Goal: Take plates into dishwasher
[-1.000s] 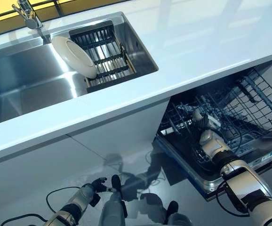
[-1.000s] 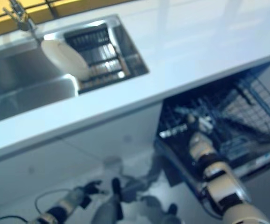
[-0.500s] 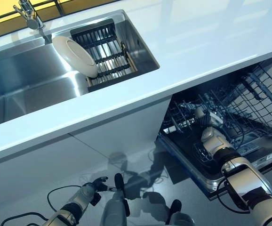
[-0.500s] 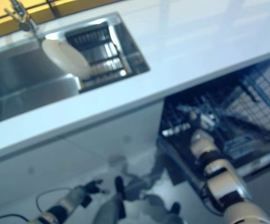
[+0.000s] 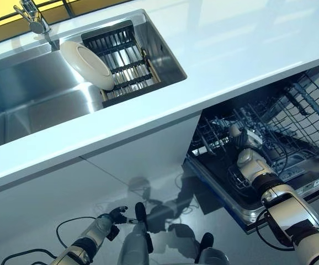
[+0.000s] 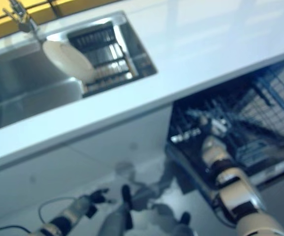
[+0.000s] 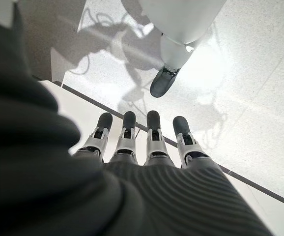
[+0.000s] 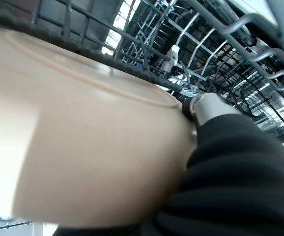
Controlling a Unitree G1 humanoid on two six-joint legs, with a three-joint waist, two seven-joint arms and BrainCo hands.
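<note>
One plate (image 8: pixel 83 147) stayed pinched in right hand (image 5: pixel 246 160), barely moved inside dishwasher rack (image 5: pixel 292 118); not yet slotted. Second plate (image 5: pixel 86 65) waited in sink (image 5: pixel 32 105). Left hand (image 7: pixel 147 147) spread, idle.

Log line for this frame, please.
right hand: holding plate inside dishwasher rack | left hand: idle, open | second plate: sink rack

1. Cream plate (image 8: pixel 83 147), round with a faint raised ring near the rim; pressed against the dark wire rack (image 8: pixel 220 44) of the open dishwasher (image 5: pixel 270 165), seemingly clasped at its edge by the right hand (image 8: pixel 208 105).
2. Second plate (image 5: pixel 86 65), white, propped on edge against the black slatted drainer (image 5: pixel 127 61) in the sink (image 5: pixel 21 99).
</note>
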